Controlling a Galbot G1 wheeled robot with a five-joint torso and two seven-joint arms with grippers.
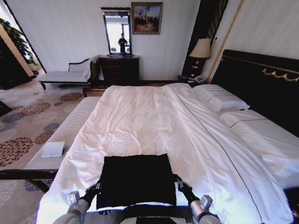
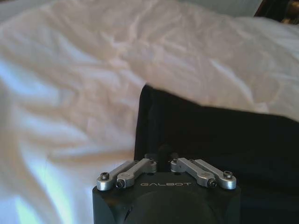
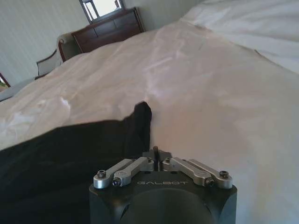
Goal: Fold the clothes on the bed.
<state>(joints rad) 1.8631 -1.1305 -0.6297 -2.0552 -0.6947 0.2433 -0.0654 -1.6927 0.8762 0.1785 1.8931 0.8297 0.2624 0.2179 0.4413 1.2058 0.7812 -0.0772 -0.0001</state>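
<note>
The clothes (image 1: 135,179), a black shirt folded into a rough rectangle, lie on the near end of the bed (image 1: 140,116) with its white duvet. My left gripper (image 1: 96,187) is at the shirt's left edge and my right gripper (image 1: 180,183) at its right edge. In the left wrist view the left gripper (image 2: 163,156) is shut over the black clothes (image 2: 215,140). In the right wrist view the right gripper (image 3: 155,154) is shut on the clothes' edge (image 3: 140,123), which stands up slightly off the duvet. No lettering shows on the shirt.
White pillows (image 1: 219,98) and a dark headboard (image 1: 261,79) are on the right. A striped bench (image 1: 70,130) along the bed's left side carries a small white towel (image 1: 52,149). A dresser (image 1: 119,70), chaise (image 1: 65,75) and lamp (image 1: 202,49) stand at the far wall.
</note>
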